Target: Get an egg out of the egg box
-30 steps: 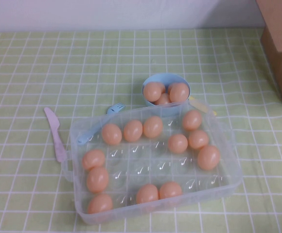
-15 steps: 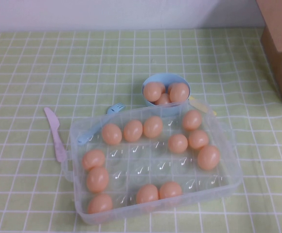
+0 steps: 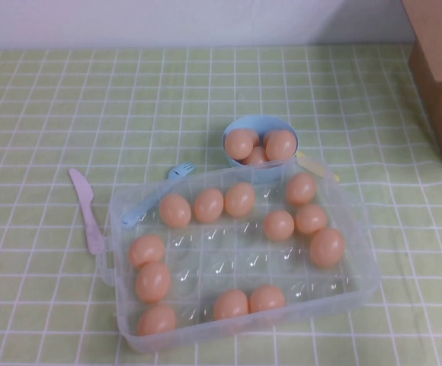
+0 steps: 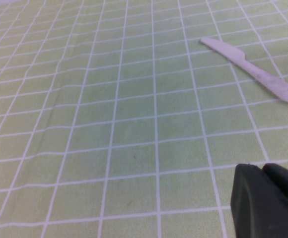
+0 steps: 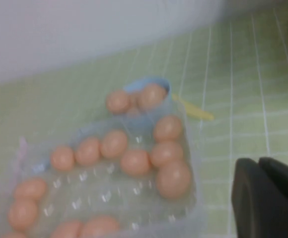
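Twelve eggs are sitting in the egg box (image 3: 362, 229) on the table (image 3: 53, 114), the nearest-right egg (image 3: 327, 246) crowding neighbours, risking a knock; the left gripper (image 4: 268, 201) and right gripper (image 5: 268, 198) are hovering aside; jaws' width I cannot tell.

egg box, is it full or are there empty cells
Partly full. The egg box holds twelve eggs around its edges, with bare dimpled cells through the middle. Neither arm shows in the high view; the left gripper and right gripper sit away from it.
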`<action>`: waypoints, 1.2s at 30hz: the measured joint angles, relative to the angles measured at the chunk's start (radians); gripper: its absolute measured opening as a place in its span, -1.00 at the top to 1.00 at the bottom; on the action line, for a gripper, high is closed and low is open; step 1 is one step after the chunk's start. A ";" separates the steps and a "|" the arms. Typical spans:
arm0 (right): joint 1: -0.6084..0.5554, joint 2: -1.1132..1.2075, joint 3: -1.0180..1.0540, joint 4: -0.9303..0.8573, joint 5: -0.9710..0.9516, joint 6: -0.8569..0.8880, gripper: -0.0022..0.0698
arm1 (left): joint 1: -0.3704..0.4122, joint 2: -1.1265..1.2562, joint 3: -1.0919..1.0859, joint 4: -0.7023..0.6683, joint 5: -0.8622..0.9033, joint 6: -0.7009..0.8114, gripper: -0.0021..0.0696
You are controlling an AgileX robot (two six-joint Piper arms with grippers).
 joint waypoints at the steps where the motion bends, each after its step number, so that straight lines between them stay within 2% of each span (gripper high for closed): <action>1: 0.000 0.061 -0.059 -0.067 0.063 -0.006 0.99 | 0.000 0.000 0.000 0.000 0.000 0.000 0.95; 4: 0.000 0.240 -0.228 -0.209 0.261 -0.018 0.99 | 0.000 0.000 0.000 0.000 0.002 0.000 0.95; 7: 0.000 0.428 -0.390 -0.258 0.411 -0.065 0.99 | 0.000 0.000 0.000 0.000 0.002 0.000 0.95; 12: 0.036 0.689 -0.543 -0.322 0.529 -0.109 0.99 | 0.000 0.000 0.000 0.000 0.002 0.000 0.95; 22: 0.387 1.096 -0.750 -0.534 0.531 -0.097 0.99 | 0.000 0.000 0.000 0.000 0.002 0.000 0.95; 26: 0.491 1.237 -0.866 -0.596 0.519 -0.097 0.99 | 0.000 0.000 0.000 0.000 0.002 0.000 0.95; 31: 0.565 1.392 -0.992 -0.669 0.484 -0.116 0.98 | 0.000 0.000 0.000 0.000 0.002 0.000 0.95; 34: 0.584 1.455 -1.042 -0.678 0.460 -0.139 0.88 | 0.000 0.000 0.000 0.000 0.002 0.000 0.95; 36: 0.597 1.493 -1.070 -0.680 0.440 -0.158 0.66 | 0.000 0.000 0.000 0.000 0.002 0.000 0.95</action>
